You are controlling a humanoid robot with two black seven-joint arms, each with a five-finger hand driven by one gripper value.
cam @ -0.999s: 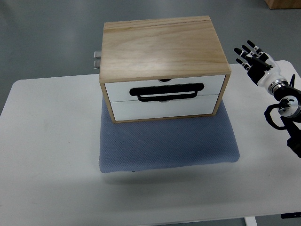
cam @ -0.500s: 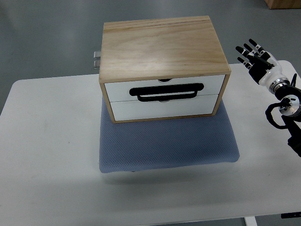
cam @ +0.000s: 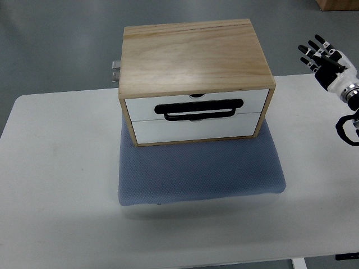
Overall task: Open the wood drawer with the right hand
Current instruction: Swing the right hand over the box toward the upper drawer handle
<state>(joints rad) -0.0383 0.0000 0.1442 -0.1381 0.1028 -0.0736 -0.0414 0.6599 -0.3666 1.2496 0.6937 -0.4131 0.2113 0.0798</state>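
Setting: grey floor behind a white table (cam: 61, 168), seen steeply from above.
Right hand (cam: 328, 61): at the picture's right edge, raised above the table's far corner, fingers (cam: 312, 49) spread and holding nothing; it touches no object.
Wood drawer (cam: 196, 106): well off to the hand's left and a little nearer the camera, in a wooden box with two white fronts, both shut flush.
Handle (cam: 199, 109): black loop lying across the seam between the two fronts, facing the camera, so a pull toward the robot would open it.
Mat (cam: 202, 174): blue-grey pad under the box, probably to keep it from sliding when pulled.
Left hand: not visible.
Step in hand: reach not begun; the open hand must travel left and down to hook the handle.
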